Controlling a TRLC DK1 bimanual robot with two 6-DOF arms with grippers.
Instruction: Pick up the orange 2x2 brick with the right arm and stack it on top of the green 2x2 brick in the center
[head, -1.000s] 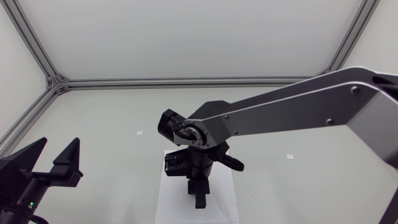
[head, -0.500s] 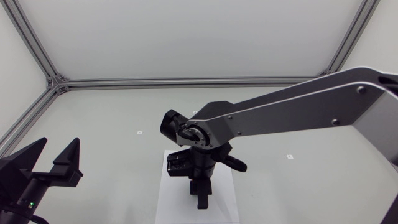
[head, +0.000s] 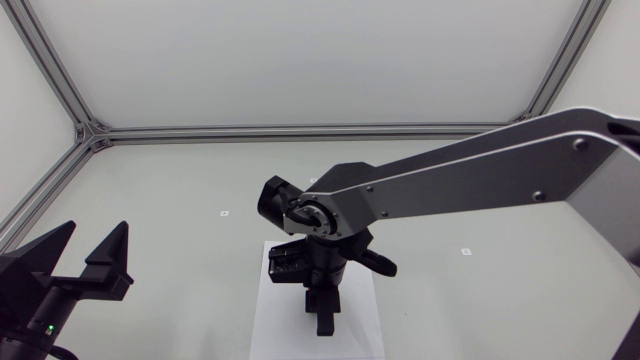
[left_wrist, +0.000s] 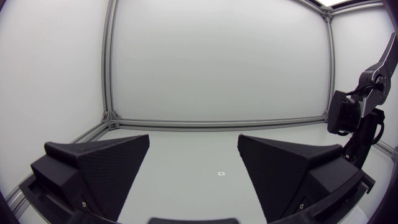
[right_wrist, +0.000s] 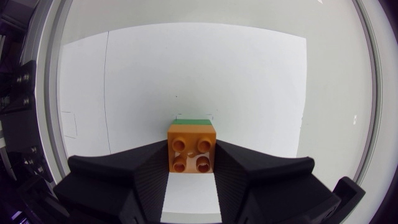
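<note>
Sitting at desk (head: 180, 190) near-left corner: left gripper (head: 88, 252), fingers wide, well apart from right gripper (right_wrist: 191, 163) mid-desk. R. fingers clamp orange brick (right_wrist: 191, 148) both sides, over white sheet (head: 268, 322); green brick (right_wrist: 193, 122) edge just beyond, contact unclear.

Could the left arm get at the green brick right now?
Probably not. The right gripper sits directly over the green brick, its fingers shut on the orange brick, covering it from overhead. The left gripper is open, far off at the table's left side.
</note>
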